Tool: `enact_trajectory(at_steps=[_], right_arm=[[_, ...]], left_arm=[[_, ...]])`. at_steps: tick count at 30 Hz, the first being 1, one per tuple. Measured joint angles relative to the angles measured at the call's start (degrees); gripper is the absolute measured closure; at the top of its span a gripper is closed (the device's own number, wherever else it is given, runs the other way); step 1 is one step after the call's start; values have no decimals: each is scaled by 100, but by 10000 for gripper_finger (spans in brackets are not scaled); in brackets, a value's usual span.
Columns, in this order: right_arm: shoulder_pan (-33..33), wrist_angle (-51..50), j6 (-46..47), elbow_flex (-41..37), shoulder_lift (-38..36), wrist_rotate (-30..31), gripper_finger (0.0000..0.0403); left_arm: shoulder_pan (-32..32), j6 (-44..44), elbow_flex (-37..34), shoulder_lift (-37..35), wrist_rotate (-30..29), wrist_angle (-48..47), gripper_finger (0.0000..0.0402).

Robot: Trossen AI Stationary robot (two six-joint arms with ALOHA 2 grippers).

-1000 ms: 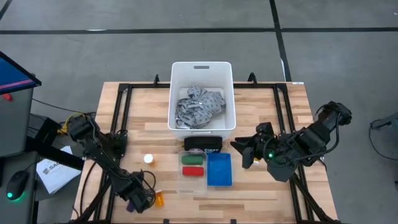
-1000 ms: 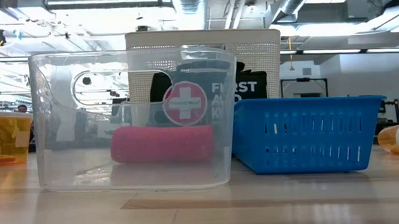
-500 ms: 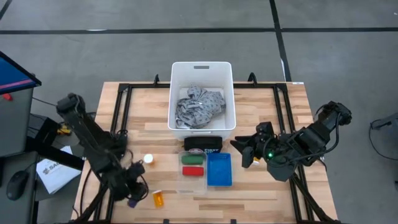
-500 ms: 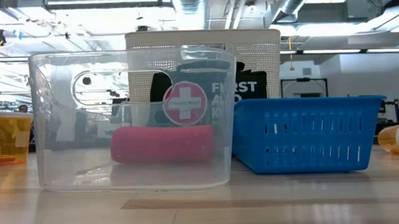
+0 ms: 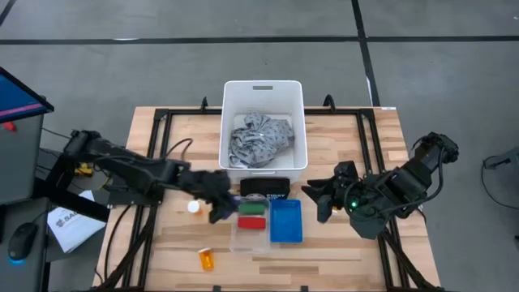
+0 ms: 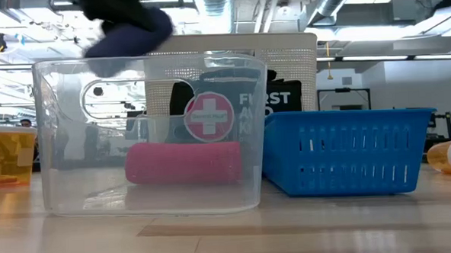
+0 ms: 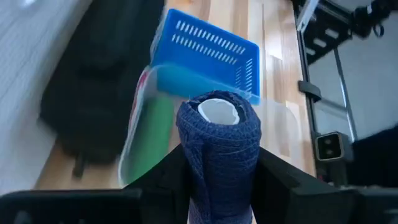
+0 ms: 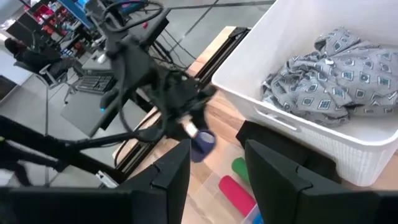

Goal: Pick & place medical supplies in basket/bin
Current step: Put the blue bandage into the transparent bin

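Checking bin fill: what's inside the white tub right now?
Inside the white tub: only the grey patterned cloth, crumpled over most of the floor. Anything beneath it is hidden. The left hand holds a blue roll outside the tub.

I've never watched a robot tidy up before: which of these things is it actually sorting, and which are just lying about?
Part of the job: blue roll in left gripper, green roll, red roll, orange pill bottle, grey cloth, white tub, clear container.

Lying about: first-aid pouch, blue basket.

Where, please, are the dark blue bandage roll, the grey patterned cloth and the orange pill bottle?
dark blue bandage roll [image 7: 219, 146], left wrist view, wrapped side.
grey patterned cloth [image 5: 261, 140], high view, middle fold.
orange pill bottle [image 5: 208, 259], high view, body.
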Motion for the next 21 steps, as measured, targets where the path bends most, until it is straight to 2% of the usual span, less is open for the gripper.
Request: enact_trajectory(at_steps=[6,12,16,21], right_arm=[[22,-4,2,0,0,-27,253],[22,-4,2,0,1,-49,253],[22,0,2,0,1,-90,253],[55,0,2,0,2,-90,253]], left_arm=[[-195,1235,889,1191,171,21,287],[-420,1975,1599,2127,171,-223,279],[-514,2097,1696,2431,399,-414,261],[-548,2072,1696,2487,461,-437,226]])
